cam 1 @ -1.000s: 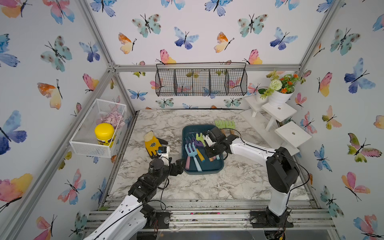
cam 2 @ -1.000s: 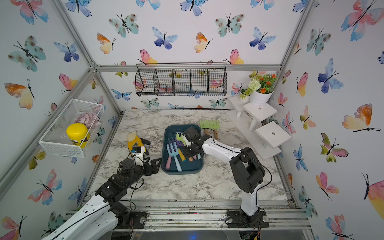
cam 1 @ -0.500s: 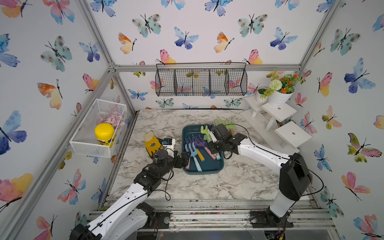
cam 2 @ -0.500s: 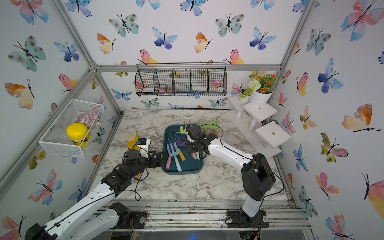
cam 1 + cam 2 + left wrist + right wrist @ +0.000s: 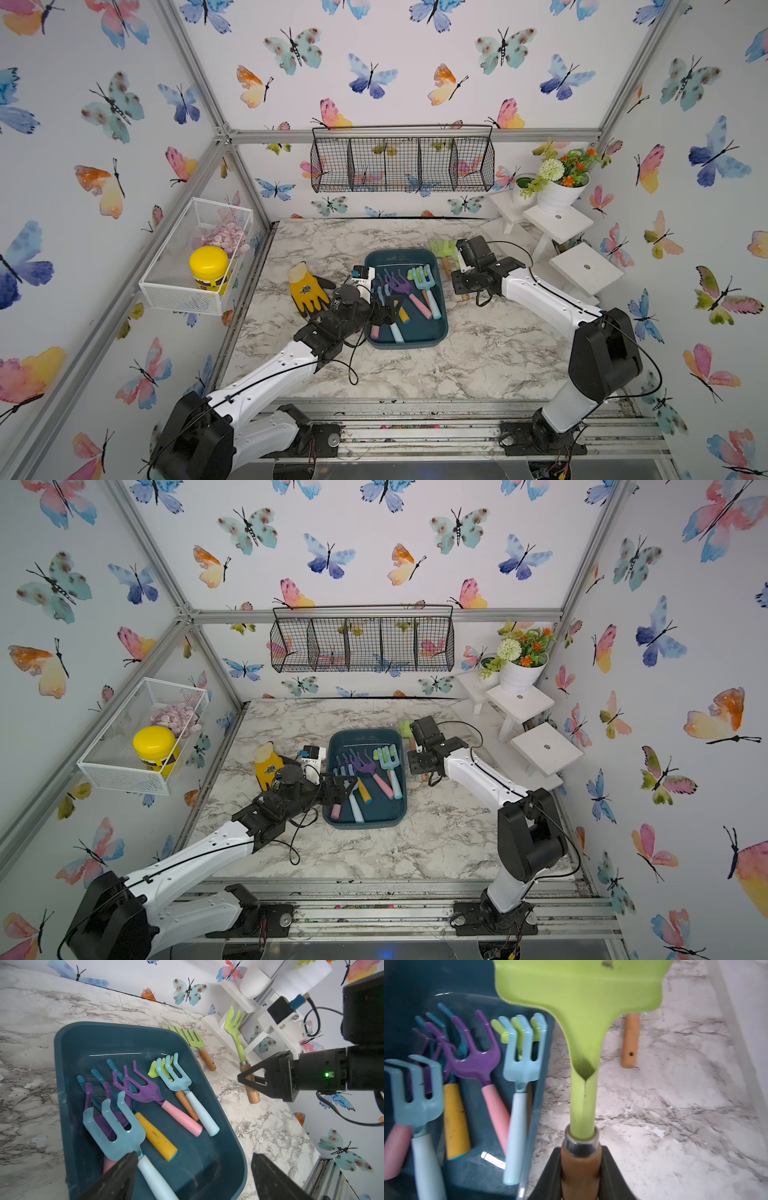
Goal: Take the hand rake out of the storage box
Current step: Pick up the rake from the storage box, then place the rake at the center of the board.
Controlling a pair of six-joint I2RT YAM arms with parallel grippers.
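Right jaws clamp the green hand rake [image 5: 583, 1095] by its wooden handle, outside the storage box [image 5: 419, 328], seemingly just above the desk [image 5: 415, 374]. Next, lower and release. Left jaws gape wide over the box.

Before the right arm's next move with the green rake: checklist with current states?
1. Right gripper: jaws shut on the wooden handle of the green hand rake: ok.
2. Held rake outside the rim of the storage box, over the marble table: ok.
3. Handle end touching the table: cannot tell.
4. Held rake apart from the second green rake lying on the table: ok.
5. Left gripper open above the box, holding nothing: ok.
6. Box emptied: not ok; a light-blue rake and a purple rake are among those inside.
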